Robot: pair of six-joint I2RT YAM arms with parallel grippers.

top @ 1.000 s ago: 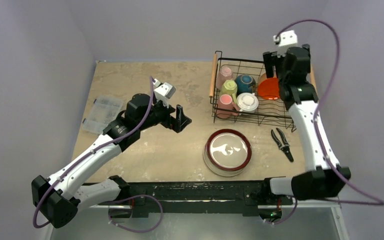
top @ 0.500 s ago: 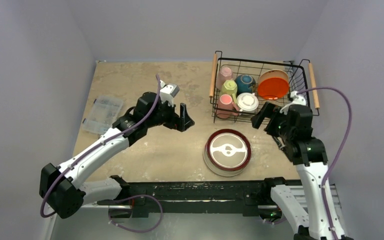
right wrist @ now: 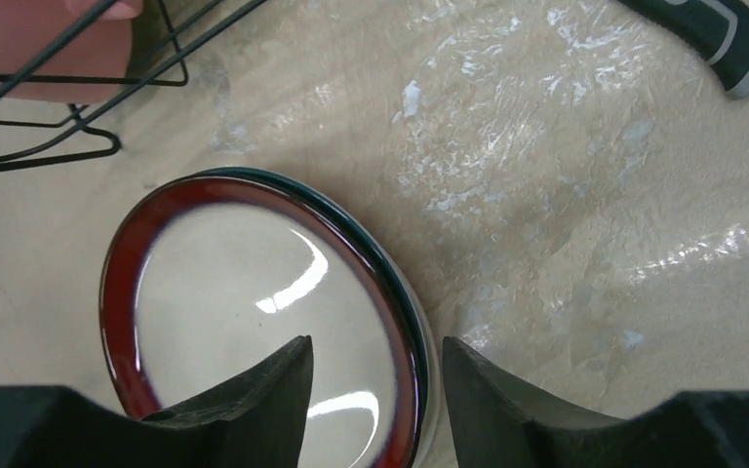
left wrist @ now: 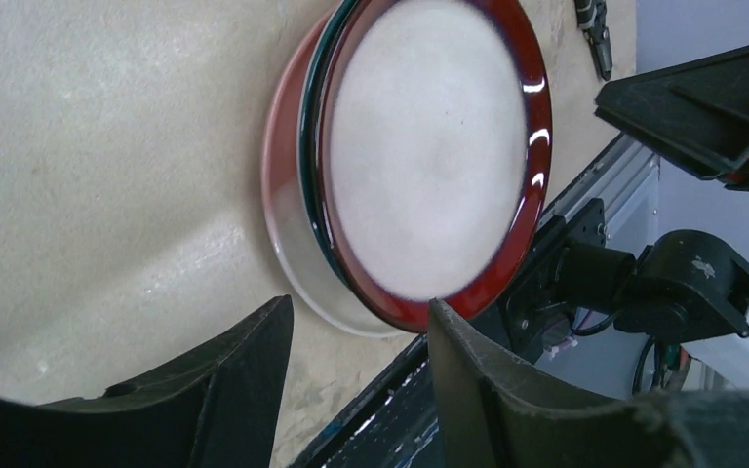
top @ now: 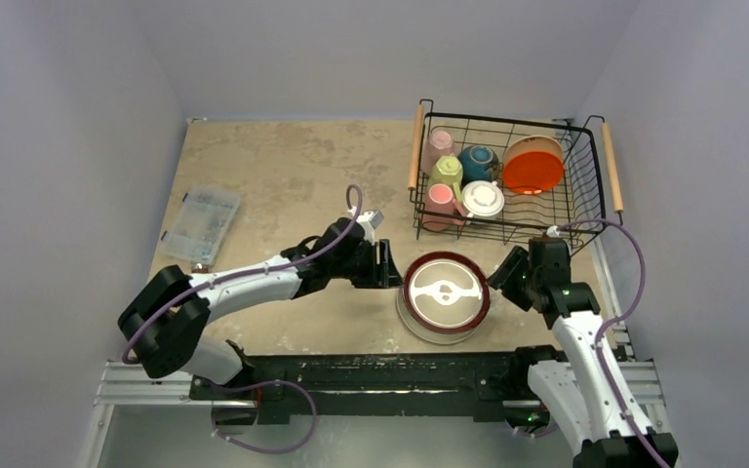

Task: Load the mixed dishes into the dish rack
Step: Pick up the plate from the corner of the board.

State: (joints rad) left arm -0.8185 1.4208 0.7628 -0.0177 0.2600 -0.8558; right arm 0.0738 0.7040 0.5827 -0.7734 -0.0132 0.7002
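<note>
Three plates are not yet loaded. The red-rimmed plate (top: 446,294) lies flat on a dark-rimmed plate (left wrist: 283,214) and a paler one on the near part of the table (top: 283,185), just in front of the dish rack (top: 585,185). The left gripper (top: 387,265) sits low just beside the stack's left edge and the right gripper (top: 503,276) just beside its right edge, so the arms flank it.

Both pairs of fingers stand part-open with nothing pinched. The wrist views show the rim lined up with each gap; whether anything touches, cannot tell. The low sideways approach probably comes from the plate lying flat, which leaves only the rim to grab.

The rack holds four mugs (top: 447,175) in its left part, with the teal bowl (top: 478,161) beside them. The red-orange plate (top: 532,168) stands on edge at far right, leaning on the wires. The free slots near it look like the spot for these three.

The pliers (right wrist: 741,44) lie right of the stack and the clear box (top: 201,224) is well apart at left; neither is part of the job. One risk, as a guess: lifting the top plate could drag the lower ones.
</note>
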